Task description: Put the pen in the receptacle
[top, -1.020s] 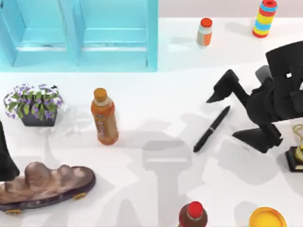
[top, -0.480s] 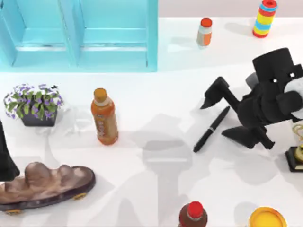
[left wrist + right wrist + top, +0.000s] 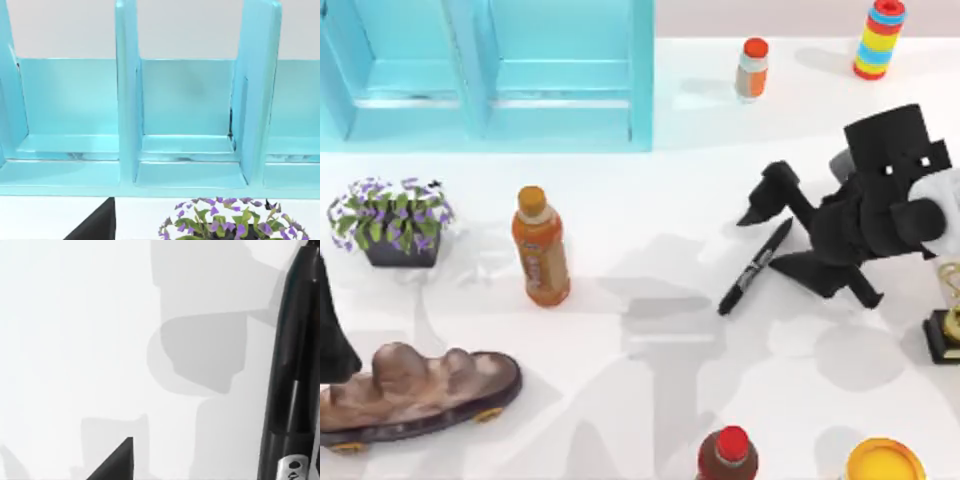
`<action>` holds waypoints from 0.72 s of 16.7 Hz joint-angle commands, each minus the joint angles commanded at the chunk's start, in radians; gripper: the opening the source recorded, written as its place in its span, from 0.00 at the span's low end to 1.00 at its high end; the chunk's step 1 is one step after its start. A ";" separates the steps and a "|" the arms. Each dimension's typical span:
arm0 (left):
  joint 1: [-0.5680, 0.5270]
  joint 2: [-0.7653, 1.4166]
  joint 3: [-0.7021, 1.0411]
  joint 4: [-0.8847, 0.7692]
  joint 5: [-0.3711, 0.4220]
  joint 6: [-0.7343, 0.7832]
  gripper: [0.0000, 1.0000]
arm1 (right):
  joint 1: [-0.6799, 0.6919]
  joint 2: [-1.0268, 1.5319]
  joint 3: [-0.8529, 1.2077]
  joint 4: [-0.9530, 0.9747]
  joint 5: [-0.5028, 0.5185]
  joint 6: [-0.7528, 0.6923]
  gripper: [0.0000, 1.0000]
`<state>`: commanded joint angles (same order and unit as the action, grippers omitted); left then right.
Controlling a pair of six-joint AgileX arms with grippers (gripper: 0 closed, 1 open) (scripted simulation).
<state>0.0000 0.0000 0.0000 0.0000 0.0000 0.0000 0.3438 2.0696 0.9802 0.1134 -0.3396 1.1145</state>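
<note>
The black pen lies slanted on the white table right of centre, and the right wrist view shows its barrel close up. My right gripper is open and low over the pen's far end, one finger on each side of it. One dark fingertip shows in the right wrist view. The receptacle, a light-blue compartmented rack, stands at the back left, and the left wrist view faces its bays. My left arm stays parked at the left edge.
An orange bottle stands left of the pen, with a flower pot and a brown rock ornament further left. A small bottle and a striped stack stand at the back. A red-capped bottle, a yellow lid and a trophy are on the front right.
My right gripper has moved left and come down until it straddles the pen's far end. The pen has shifted slightly left. The left arm has not moved.
</note>
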 joint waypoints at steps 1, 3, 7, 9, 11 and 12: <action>0.000 0.000 0.000 0.000 0.000 0.000 1.00 | 0.000 0.000 0.000 0.000 0.000 0.000 0.62; 0.000 0.000 0.000 0.000 0.000 0.000 1.00 | 0.000 0.000 0.000 0.000 0.000 0.000 0.47; 0.000 0.000 0.000 0.000 0.000 0.000 1.00 | 0.000 0.000 0.000 0.000 0.000 0.000 0.17; 0.000 0.000 0.000 0.000 0.000 0.000 1.00 | 0.000 0.000 0.000 0.000 0.000 0.000 0.02; 0.000 0.000 0.000 0.000 0.000 0.000 1.00 | 0.000 0.000 0.000 0.000 0.000 0.000 0.00; 0.000 0.000 0.000 0.000 0.000 0.000 1.00 | 0.000 0.000 0.000 0.000 0.000 0.000 0.00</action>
<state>0.0000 0.0000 0.0000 0.0000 0.0000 0.0000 0.3438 2.0696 0.9802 0.1134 -0.3396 1.1145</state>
